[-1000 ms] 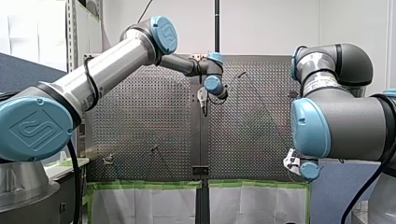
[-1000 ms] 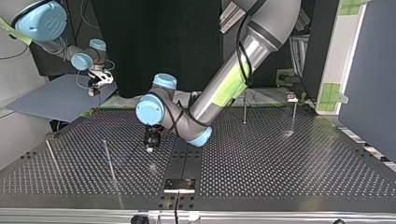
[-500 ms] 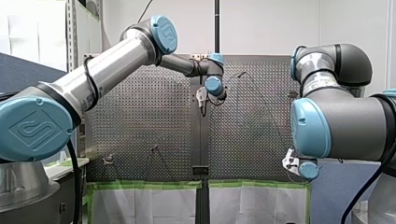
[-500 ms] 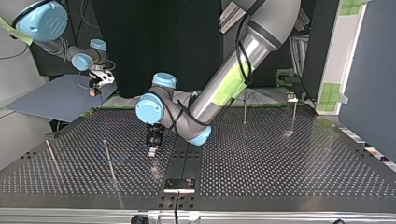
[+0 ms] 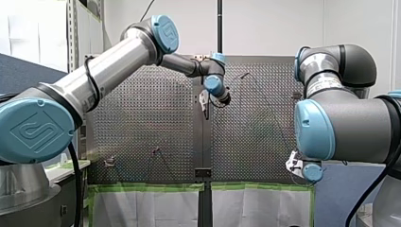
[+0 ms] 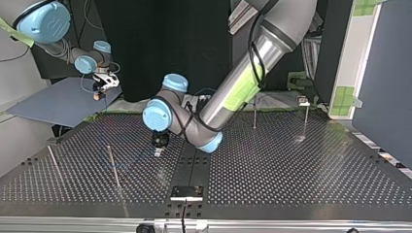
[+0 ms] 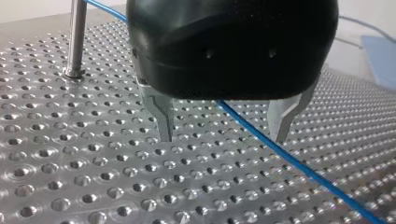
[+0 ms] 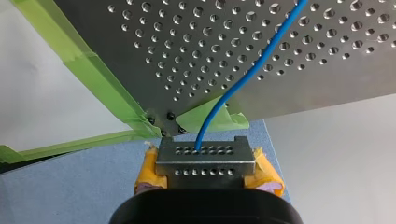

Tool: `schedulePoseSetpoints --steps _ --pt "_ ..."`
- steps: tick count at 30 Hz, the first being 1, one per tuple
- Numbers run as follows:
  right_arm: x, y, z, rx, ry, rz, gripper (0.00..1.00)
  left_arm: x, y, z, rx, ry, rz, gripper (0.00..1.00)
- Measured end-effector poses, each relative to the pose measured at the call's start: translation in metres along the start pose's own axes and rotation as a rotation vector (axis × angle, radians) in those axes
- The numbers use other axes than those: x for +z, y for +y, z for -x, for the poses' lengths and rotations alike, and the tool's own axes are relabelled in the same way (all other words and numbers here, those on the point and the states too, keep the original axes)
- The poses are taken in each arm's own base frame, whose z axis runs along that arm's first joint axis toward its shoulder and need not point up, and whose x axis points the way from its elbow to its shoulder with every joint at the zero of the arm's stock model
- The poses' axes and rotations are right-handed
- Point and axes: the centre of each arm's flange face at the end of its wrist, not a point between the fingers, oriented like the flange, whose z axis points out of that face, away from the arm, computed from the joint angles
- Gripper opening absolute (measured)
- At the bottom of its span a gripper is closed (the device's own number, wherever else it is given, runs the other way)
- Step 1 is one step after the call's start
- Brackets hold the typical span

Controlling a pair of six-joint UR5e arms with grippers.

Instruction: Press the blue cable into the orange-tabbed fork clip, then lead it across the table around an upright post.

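1. The perforated metal table [image 6: 291,170] is the reference surface. Any descent should stop short of it, because the metal fingertips [image 7: 164,133] hang close above the holes.
2. My left arm's black claw [image 7: 224,128] stands wide open and holds nothing. It hangs near the table's middle seam in the top view [image 6: 158,151]. I judge the step in hand to be taking the cable here so it can be led on. Centre the claw first, because the cable lies nearer one finger than the other.
3. My right arm's claw [image 8: 205,161] sits off the table's edge. It holds a perforated metal piece with orange at its sides, and the cable's end runs into the piece. It should hold that anchor steady but leave some slack, so that a pull from the left does not drag the cable loose.
4. The upright steel post [image 7: 76,37] stands beside and beyond my left claw. Sweep wide enough that the fingers do not knock it.
5. The thin blue cable [image 7: 289,161] lies on the table between my left claw's fingers. It runs past the post and on to my right claw [image 8: 247,70]. Close gently and squarely on the blue cable so that it does not slip out. I cannot make out the orange-tabbed clip.
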Motion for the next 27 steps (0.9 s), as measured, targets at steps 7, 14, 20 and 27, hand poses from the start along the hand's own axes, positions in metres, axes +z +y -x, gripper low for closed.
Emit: schedulePoseSetpoints --steps 7,14,20,27 --pt "0.000 0.000 0.000 -0.003 -0.002 -0.001 0.00 -0.010 0.010 0.020 -0.035 -0.019 -0.010 1.00" --pt "0.000 -0.001 0.000 -0.004 -0.005 -0.003 0.00 -0.017 0.023 0.045 -0.087 -0.071 -0.027 1.00" --pt "-0.001 -0.002 0.001 -0.005 -0.010 -0.006 0.00 -0.021 0.025 0.039 -0.100 -0.075 -0.055 1.00" --pt "-0.001 -0.002 0.002 -0.006 -0.013 -0.005 0.00 -0.037 0.016 0.021 -0.088 -0.014 -0.100 1.00"
